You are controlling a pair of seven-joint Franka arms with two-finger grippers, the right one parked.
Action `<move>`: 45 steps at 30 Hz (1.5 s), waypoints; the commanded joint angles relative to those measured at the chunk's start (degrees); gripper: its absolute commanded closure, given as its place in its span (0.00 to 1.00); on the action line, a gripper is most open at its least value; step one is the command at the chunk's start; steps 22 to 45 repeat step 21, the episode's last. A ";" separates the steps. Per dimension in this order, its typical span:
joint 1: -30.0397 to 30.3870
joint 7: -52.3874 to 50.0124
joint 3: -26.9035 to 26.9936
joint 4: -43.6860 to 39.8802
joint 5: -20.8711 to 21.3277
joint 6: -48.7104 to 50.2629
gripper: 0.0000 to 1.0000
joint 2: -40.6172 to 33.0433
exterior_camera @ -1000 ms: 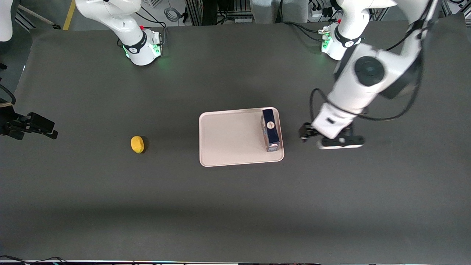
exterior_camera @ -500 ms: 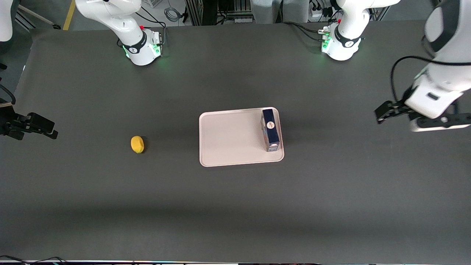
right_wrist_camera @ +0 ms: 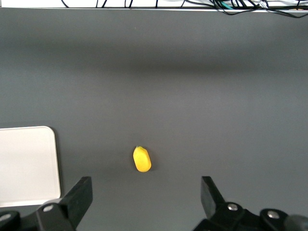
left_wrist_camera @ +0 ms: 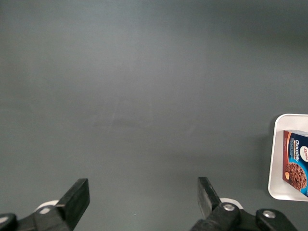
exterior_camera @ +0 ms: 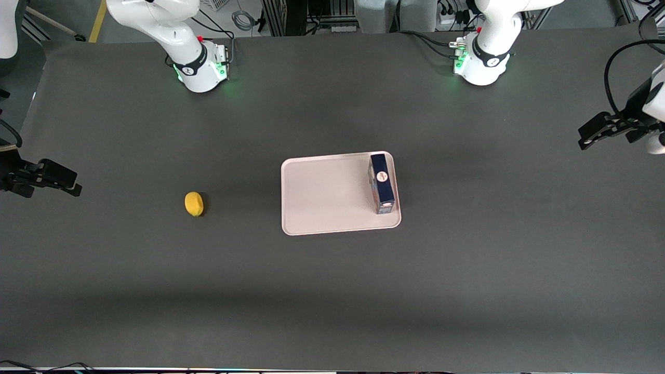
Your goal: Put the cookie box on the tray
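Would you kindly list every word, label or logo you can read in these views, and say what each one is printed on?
"Chocolate": white script on the navy face of the cookie box, seen from the left wrist; the box lies on the tray.
Round white-red logo on the box: its wording is too small to read.
Smaller print on the box: unreadable.
No text on the tray, the yellow lump or the open claw, which hangs over bare table toward the working arm's end.

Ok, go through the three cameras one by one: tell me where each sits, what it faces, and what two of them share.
Front view: high above the table, looking down on the tray with the cookie box on it, the lemon, both arm bases, and the gripper at the working arm's end.
Left wrist view: on the working arm, facing bare table; the open gripper, tray edge and box show.
Right wrist view: on the parked arm, facing lemon and tray corner.
Front and left wrist share the box on the tray.
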State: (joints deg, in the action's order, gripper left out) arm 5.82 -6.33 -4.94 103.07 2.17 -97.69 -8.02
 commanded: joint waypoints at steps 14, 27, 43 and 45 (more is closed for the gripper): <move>-0.55 5.72 1.34 1.08 -0.94 2.69 0.00 -1.65; -0.55 5.80 1.16 1.08 -0.94 2.77 0.00 -1.56; -0.55 5.80 1.16 1.08 -0.94 2.77 0.00 -1.56; -0.55 5.80 1.16 1.08 -0.94 2.77 0.00 -1.56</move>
